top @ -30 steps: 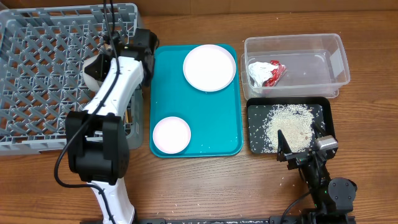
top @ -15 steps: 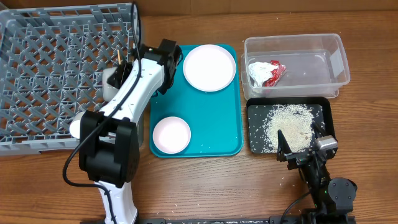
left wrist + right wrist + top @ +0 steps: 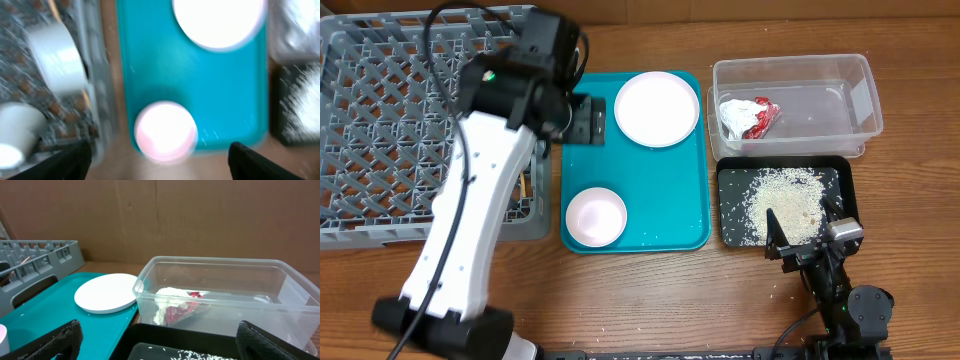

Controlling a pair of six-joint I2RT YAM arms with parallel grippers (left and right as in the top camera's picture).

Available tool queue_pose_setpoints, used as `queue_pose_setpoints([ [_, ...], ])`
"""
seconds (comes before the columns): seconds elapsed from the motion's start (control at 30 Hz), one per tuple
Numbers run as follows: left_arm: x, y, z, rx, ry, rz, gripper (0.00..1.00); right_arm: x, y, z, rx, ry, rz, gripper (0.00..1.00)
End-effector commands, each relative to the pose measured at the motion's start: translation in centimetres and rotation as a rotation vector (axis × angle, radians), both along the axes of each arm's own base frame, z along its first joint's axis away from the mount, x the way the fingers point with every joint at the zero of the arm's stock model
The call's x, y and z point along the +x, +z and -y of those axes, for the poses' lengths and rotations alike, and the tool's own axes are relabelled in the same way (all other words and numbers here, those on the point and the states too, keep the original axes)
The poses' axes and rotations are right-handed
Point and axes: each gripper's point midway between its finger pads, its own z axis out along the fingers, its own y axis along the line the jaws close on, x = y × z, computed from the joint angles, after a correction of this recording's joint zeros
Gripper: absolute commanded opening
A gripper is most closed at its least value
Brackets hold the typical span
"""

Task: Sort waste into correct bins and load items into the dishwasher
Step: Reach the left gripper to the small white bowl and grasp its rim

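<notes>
1. Wood-grain tabletop (image 3: 650, 290) carries everything, and the right wrist view shows a brown cardboard wall (image 3: 200, 215) behind it.
2. Print on the crumpled red-and-white wrapper (image 3: 748, 117) is too small to read. The wrapper lies at the left end of the clear plastic bin (image 3: 860, 100), whose long axis runs left to right.
3. Just in front of that bin sits the black tray (image 3: 732, 215), also lying left to right, with white rice (image 3: 782, 200) spread across it.
4. Between the bins and the grey dish rack (image 3: 380, 120) lies the teal tray (image 3: 655, 190), with its long axis running from the robot's side toward the far edge.
5. On the tray, the white plate (image 3: 657, 108) lies flat at the far end. The small bowl (image 3: 596, 216) stands mouth up at the near-left corner, well apart from the plate.
6. At the end of the white left arm (image 3: 470, 200), the left gripper (image 3: 160, 150) hangs above the tray's far-left part, just beside the plate. Its fingers are spread wide with nothing between them, though the wrist view is blurred.
7. That same blurred view shows 2 white cups (image 3: 52, 55) in the rack, near its tray-side wall.
8. At the near edge of the black tray, the right gripper (image 3: 159, 330) is held well up and points toward the clear bin. Its 2 fingers are parted and empty.
</notes>
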Motion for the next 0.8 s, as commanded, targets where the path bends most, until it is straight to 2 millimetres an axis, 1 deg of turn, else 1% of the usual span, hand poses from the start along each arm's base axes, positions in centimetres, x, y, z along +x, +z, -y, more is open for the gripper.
queue_pose_setpoints([
  [0.0,-3.6,-0.8,2.2,-0.080,-0.051,-0.134,0.84,0.0,-0.1,0.1,0.004,-0.005,0.007,1.00],
  [0.03,-4.1,-1.4,1.9,-0.044,-0.038,-0.157,0.83,0.0,-0.1,0.1,0.004,-0.005,0.007,1.00],
  [0.13,-5.3,-4.6,0.7,0.077,0.038,-0.229,0.75,0.0,-0.1,0.1,0.004,-0.005,0.007,1.00],
  [0.2,-6.1,-7.1,0.1,0.136,0.107,-0.275,0.74,0.0,-0.1,0.1,0.004,-0.005,0.007,1.00],
  [0.23,-6.5,-8.7,0.0,0.146,0.129,-0.299,0.75,0.0,-0.1,0.1,0.004,-0.005,0.007,1.00],
  [0.3,-7.0,-11.5,-0.1,0.148,0.147,-0.335,0.71,0.0,-0.1,0.1,0.004,-0.005,0.007,1.00],
  [0.37,-7.4,-14.0,-0.4,0.158,0.160,-0.353,0.70,0.0,-0.1,0.1,0.004,-0.005,0.007,1.00],
  [0.47,-7.1,-17.1,-1.1,0.174,0.166,-0.328,0.68,0.0,-0.1,0.1,0.004,-0.005,0.007,1.00],
  [0.6,-6.5,-19.7,-1.6,0.196,0.172,-0.282,0.67,0.0,-0.1,0.1,0.004,-0.005,0.007,1.00],
  [0.63,-6.6,-20.2,-1.8,0.205,0.173,-0.282,0.66,0.0,-0.1,0.1,0.004,-0.005,0.007,1.00],
  [0.67,-7.0,-21.2,-2.6,0.239,0.194,-0.281,0.61,0.0,-0.1,0.1,0.004,-0.005,0.007,1.00],
  [0.77,-7.2,-21.6,-3.7,0.292,0.242,-0.267,0.57,0.0,-0.1,0.1,0.004,-0.005,0.007,1.00],
])
